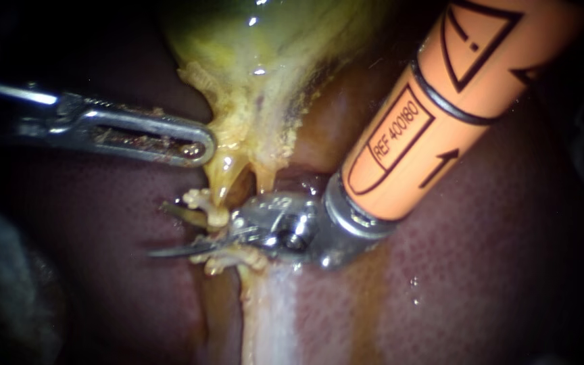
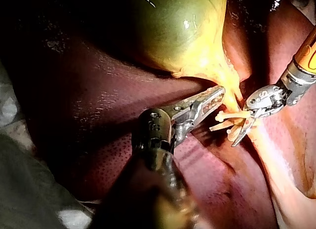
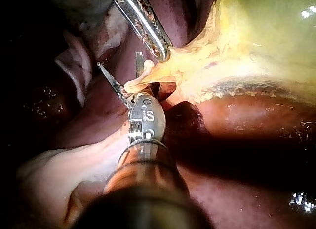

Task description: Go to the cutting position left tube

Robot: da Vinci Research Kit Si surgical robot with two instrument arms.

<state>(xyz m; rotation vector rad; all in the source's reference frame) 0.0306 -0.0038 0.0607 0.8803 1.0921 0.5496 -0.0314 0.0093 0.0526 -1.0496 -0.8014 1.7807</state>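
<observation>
As left instrument [image 1: 201, 145] grips gallbladder [image 1: 265, 61], right instrument's [image 1: 176, 231] blades straddle tube [image 1: 212, 215].

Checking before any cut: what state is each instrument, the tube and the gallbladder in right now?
right instrument, thin blade-like jaws open, astride the tube
tube, between those open jaws, not gripped
gallbladder, swollen and glistening
left instrument, tip against the gallbladder's neck

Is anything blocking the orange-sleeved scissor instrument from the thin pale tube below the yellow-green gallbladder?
Nothing visible. The open blades of the right instrument straddle the thin pale tube; the left instrument sits aside by the yellow-green gallbladder.
</observation>
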